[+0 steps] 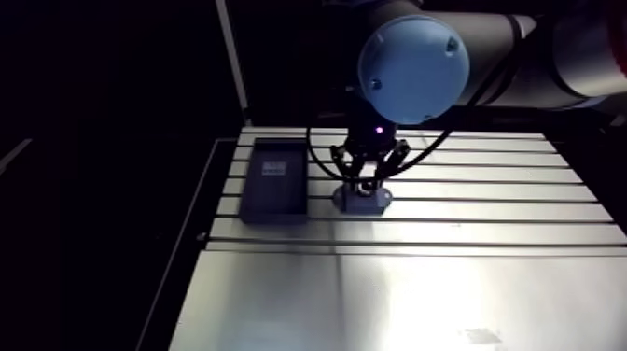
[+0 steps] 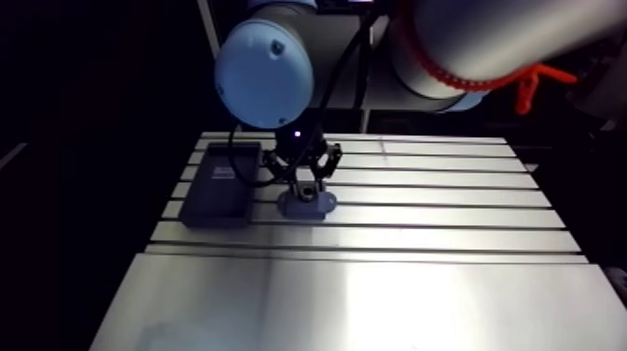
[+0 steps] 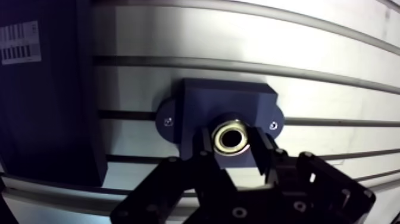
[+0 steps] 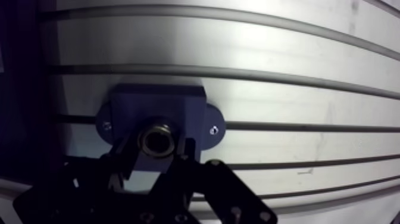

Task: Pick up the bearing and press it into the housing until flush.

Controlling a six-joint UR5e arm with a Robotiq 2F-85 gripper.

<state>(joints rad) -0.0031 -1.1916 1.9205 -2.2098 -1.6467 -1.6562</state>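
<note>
In the wrist view a dark blue housing [image 3: 225, 100] with two screwed side ears lies on the slotted table. A metal ring bearing [image 3: 231, 137] shows over the housing's middle, held between the two dark fingers [image 3: 205, 148]. My gripper [image 3: 233, 142] is shut on the bearing. I cannot tell how deep the bearing sits in the bore. In the arm view the gripper [image 1: 371, 177] stands straight down over the housing [image 1: 362, 200] near the table's back middle.
A dark rectangular tray [image 1: 275, 179] with a white label lies just left of the housing, and its edge [image 3: 41, 95] shows beside the gripper in the wrist view. The slotted table [image 1: 485, 215] runs to the right, with a smooth plate [image 1: 392, 299] at the front.
</note>
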